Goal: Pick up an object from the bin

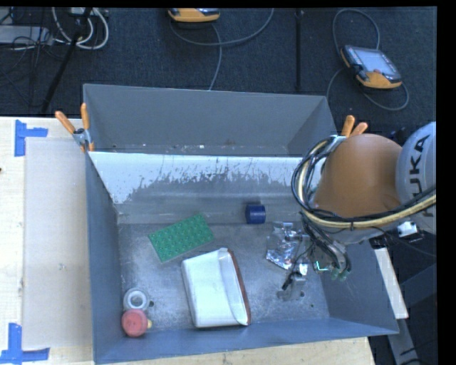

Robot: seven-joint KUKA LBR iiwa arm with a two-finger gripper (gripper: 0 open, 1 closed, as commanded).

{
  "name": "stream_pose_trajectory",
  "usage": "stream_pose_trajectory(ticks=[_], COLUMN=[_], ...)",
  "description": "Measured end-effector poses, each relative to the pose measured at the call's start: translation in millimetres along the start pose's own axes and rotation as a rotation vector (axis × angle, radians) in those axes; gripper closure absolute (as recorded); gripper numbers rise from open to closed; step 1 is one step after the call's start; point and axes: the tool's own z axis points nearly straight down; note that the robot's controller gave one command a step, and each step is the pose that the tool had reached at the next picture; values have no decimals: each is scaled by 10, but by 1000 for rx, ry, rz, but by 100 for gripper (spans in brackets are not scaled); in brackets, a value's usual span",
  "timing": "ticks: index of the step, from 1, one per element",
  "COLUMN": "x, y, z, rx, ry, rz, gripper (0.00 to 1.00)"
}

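Right side of bin [206,125]: pincer [291,279] low over bare floor; its opening I cannot tell. Nearest: shiny clear packet, then white box [212,289] left, blue cylinder [256,212] farther. Best centre over one before closing.

Dark carpeted floor [142,64] stretching across the far side. Thin cables [219,50] looping over it, white bundle [89,28] lying far left. Orange handset [194,13] sitting far middle, second handset [370,66] sitting far right.
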Motion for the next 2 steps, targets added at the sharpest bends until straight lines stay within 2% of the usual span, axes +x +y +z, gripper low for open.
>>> stream_pose_trajectory(ticks=[1, 2], x=[-232, -298], y=[-1251, -1238], z=[1263, 923], rx=[2, 4], ry=[-4, -12], rz=[-255, -702], gripper=[0, 0])
